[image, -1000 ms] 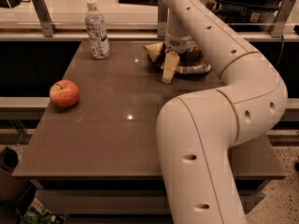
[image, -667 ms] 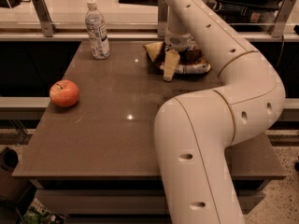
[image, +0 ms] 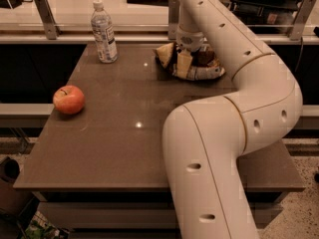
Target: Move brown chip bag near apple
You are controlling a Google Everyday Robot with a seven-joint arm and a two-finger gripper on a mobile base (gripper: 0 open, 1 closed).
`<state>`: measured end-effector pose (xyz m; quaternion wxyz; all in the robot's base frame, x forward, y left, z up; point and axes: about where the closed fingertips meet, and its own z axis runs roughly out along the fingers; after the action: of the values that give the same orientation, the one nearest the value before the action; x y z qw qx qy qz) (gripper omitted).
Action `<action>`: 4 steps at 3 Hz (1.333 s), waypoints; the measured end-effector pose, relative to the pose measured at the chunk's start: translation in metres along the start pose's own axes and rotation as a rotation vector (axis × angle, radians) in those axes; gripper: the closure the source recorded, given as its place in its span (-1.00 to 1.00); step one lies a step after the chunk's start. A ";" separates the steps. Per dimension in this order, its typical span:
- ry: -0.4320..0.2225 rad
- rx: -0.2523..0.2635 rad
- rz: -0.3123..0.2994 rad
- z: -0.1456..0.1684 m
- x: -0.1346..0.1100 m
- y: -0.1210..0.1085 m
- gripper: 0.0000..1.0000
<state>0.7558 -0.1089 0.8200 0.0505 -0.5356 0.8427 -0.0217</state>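
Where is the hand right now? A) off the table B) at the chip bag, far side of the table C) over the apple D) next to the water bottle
B: the hand is down at the chip bag, well away from the apple and the bottle.
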 end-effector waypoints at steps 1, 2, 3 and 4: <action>0.001 0.000 0.001 -0.002 0.001 0.000 0.88; 0.001 0.001 0.003 -0.003 0.001 0.000 0.89; 0.002 0.002 0.005 -0.005 0.002 0.000 0.91; 0.003 0.003 0.007 -0.006 0.003 0.000 0.94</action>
<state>0.7537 -0.1119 0.8260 0.0501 -0.5325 0.8446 -0.0239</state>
